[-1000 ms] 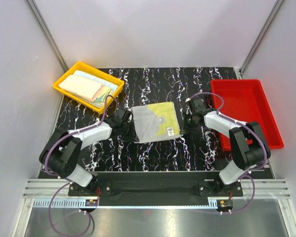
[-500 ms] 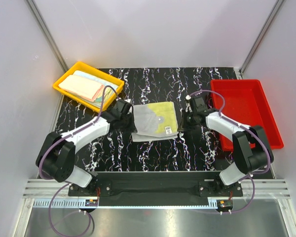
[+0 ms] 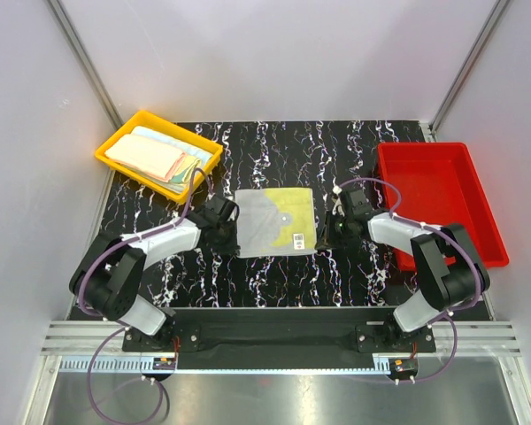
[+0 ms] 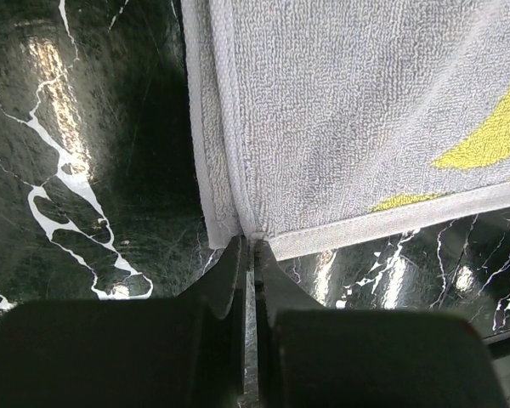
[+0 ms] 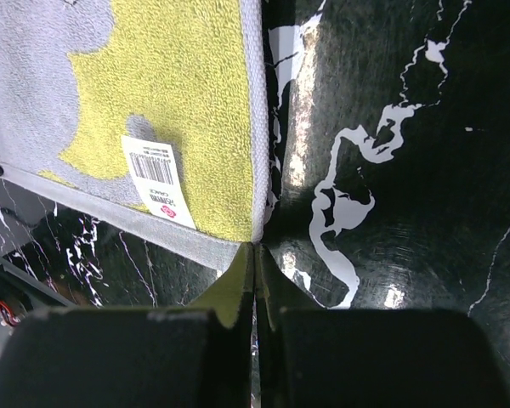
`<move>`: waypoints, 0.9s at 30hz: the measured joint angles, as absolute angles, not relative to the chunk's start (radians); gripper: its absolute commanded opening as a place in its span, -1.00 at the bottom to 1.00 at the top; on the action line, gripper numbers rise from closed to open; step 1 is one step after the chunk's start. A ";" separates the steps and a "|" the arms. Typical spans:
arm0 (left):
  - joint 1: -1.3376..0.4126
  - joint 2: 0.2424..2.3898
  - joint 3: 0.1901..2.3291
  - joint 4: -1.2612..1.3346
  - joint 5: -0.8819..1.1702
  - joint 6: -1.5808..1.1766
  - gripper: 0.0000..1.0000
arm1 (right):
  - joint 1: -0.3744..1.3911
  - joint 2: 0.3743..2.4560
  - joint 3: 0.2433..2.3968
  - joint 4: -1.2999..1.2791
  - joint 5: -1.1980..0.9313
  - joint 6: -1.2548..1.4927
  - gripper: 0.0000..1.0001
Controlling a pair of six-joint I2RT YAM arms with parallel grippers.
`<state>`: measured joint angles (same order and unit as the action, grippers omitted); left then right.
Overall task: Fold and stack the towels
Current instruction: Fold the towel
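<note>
Towels [image 3: 150,157]: piled in yellow tray [image 3: 181,129], far left; overhead view only.
Left gripper [image 4: 252,246]: pinching grey-yellow towel [image 3: 279,220] at its left near corner; wrist view shows it.
Right gripper [image 5: 255,248]: clamped on right near corner, near barcode label [image 5: 157,178].

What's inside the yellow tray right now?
The yellow tray holds a pink towel on top, with a light blue towel showing behind it. The tray floor and any layers beneath are covered.
</note>
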<state>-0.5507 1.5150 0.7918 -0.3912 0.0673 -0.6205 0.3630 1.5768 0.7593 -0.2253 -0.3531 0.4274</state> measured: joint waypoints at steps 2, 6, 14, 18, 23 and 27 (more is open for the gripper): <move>-0.551 1.515 0.791 -0.392 0.067 -0.620 -1.00 | 0.363 1.577 0.758 -0.223 -0.359 0.431 -1.00; -0.546 1.514 0.836 -0.443 0.067 -0.602 -1.00 | 0.363 1.575 0.805 -0.272 -0.359 0.434 -1.00; -0.382 1.678 1.435 -0.691 0.107 -0.498 -1.00 | 0.355 1.713 1.407 -0.517 -0.337 0.366 -1.00; -0.311 1.925 1.972 -0.790 0.136 -0.427 -1.00 | 0.323 1.900 1.819 -0.524 -0.340 0.344 -1.00; -0.294 1.980 2.037 -0.780 0.193 -0.393 -1.00 | 0.300 1.954 1.860 -0.517 -0.360 0.365 -1.00; -0.282 1.999 1.904 -0.734 0.251 -0.384 -1.00 | 0.300 2.032 1.860 -0.499 -0.363 0.373 -1.00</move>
<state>-0.2825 1.9991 1.9041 -0.7338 0.2508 -0.3840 0.3000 2.0319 1.8599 -0.4992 -0.3626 0.3733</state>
